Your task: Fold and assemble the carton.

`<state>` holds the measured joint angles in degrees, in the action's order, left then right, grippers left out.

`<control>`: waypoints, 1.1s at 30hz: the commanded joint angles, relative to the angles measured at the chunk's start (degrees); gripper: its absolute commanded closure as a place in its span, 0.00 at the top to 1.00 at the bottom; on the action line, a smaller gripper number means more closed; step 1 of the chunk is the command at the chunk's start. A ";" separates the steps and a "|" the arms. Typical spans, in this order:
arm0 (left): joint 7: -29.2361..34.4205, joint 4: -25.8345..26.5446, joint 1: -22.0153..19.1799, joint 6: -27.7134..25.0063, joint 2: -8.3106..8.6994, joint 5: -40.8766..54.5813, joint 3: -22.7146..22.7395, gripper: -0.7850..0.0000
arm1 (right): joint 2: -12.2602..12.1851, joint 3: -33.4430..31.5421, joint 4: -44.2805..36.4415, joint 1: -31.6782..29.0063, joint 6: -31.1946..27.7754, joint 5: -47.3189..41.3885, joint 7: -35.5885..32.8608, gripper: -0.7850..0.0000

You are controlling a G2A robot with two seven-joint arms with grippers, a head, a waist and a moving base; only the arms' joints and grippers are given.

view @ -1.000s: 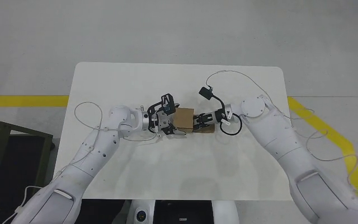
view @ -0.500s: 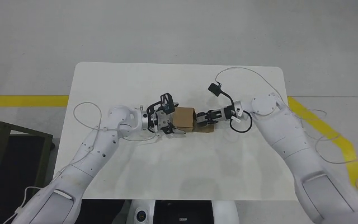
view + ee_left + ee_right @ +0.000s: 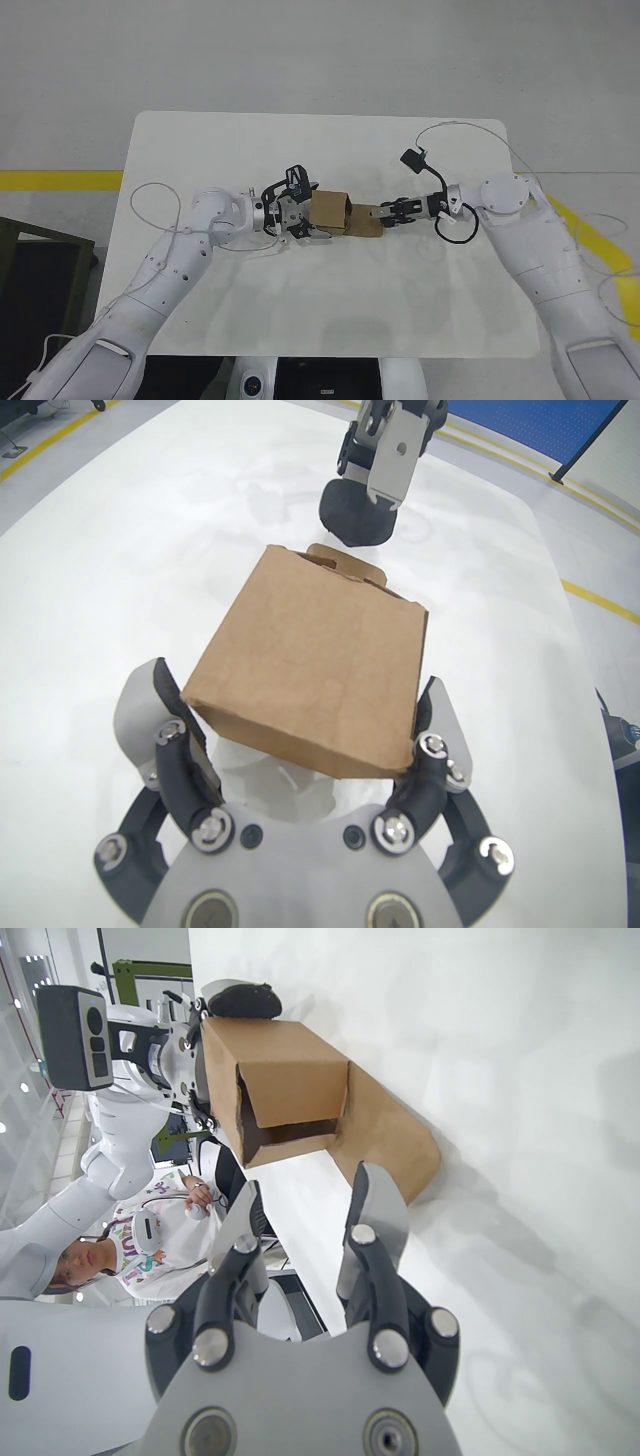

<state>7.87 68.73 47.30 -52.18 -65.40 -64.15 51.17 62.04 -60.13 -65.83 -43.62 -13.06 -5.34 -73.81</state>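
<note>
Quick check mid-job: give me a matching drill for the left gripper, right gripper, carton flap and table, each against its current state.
Things: 1 left gripper; 2 right gripper; 3 flap; 4 table.
States: A white, under the carton; B open, holding nothing; C shut on the carton; D lying flat at the carton's open end.
Pairs: 1-C; 2-B; 3-D; 4-A.

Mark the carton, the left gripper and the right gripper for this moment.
carton (image 3: 328, 211), top view, on its upper panel.
left gripper (image 3: 299, 695), left wrist view, midway between its fingertips, which clamp the carton.
right gripper (image 3: 309, 1180), right wrist view, midway between its open fingertips.
</note>
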 commanded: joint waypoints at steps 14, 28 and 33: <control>0.59 0.39 0.24 -0.23 -0.02 -0.05 0.42 1.00 | -1.24 -1.91 -0.54 -4.39 -0.14 1.05 2.61 0.33; 1.22 1.27 0.57 -0.61 0.04 0.01 0.85 1.00 | 0.10 2.78 2.12 -2.06 -0.20 1.15 3.53 0.45; 1.16 1.45 0.71 -0.62 0.07 -0.09 1.08 1.00 | 0.68 3.86 3.03 -1.22 -1.64 -1.23 3.20 0.47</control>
<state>9.08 70.17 47.97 -52.74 -65.35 -64.27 52.19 62.61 -56.44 -63.13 -45.05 -14.31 -5.97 -70.53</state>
